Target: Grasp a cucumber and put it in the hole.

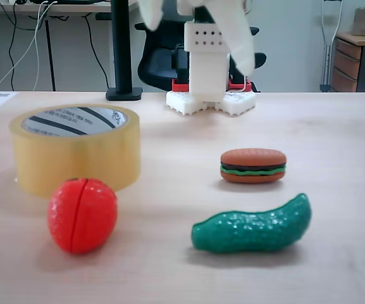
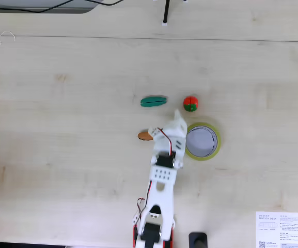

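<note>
Overhead fixed view: I'm at the approach, my pincer (image 2: 177, 120) short of the cucumber (image 2: 153, 101), jaw state I cannot tell; next I reach, grip it, carry it to the hole (image 2: 201, 141)

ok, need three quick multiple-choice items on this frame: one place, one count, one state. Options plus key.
1. In the low fixed view, where does the dark green bumpy plastic toy cucumber lie?
A. inside the tape roll
B. on the table, in front of the toy burger
C. on top of the tomato

2. How many toy foods are on the wooden table?
A. three
B. two
C. five

3. What state is the hole of the yellowish translucent tape roll in?
A. holds the cucumber
B. covered by the burger
C. holds no toy

Key: 1 B, it lies nearer the camera than the burger. 2 A, cucumber, burger, red plastic tomato. 3 C, the top-down fixed view shows only pale table inside the ring.
</note>
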You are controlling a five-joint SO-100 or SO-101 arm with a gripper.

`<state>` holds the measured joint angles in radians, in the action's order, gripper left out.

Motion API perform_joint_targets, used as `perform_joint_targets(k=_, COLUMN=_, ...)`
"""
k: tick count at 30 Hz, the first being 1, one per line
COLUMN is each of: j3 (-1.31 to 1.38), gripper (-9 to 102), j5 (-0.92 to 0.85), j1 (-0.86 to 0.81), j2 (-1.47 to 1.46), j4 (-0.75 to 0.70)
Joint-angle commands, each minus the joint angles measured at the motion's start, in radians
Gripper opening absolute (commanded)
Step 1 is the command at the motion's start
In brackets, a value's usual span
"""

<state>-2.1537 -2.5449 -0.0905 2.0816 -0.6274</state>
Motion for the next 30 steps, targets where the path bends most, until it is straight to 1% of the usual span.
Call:
perform_joint_targets(k=1, j3=0.087, gripper=52, j5=-0.133, j1=0.014, j2=-0.058, j4=0.098)
perform_joint_targets(k=6, j3=0.098, gripper=55, j5=-0.236, j1=0.035, j2=-0.170, j4=0.198)
perform_joint_targets(k=11, j3=0.229, gripper=54, j5=-0.267, j1=0.043, j2=-0.322, j4=0.235)
perform_joint_targets(k=19, j3=0.425, gripper=53, j5=-0.342, j1=0.044, j2=-0.511, j4=0.241)
perform_joint_targets(k=24, j3=0.477, gripper=51, j5=-0.399, j1=0.058, j2=-0.607, j4=0.241)
perform_joint_targets(k=30, j3=0.482, gripper=48, j5=-0.400, j1=0.103, j2=-0.664, j4=0.241)
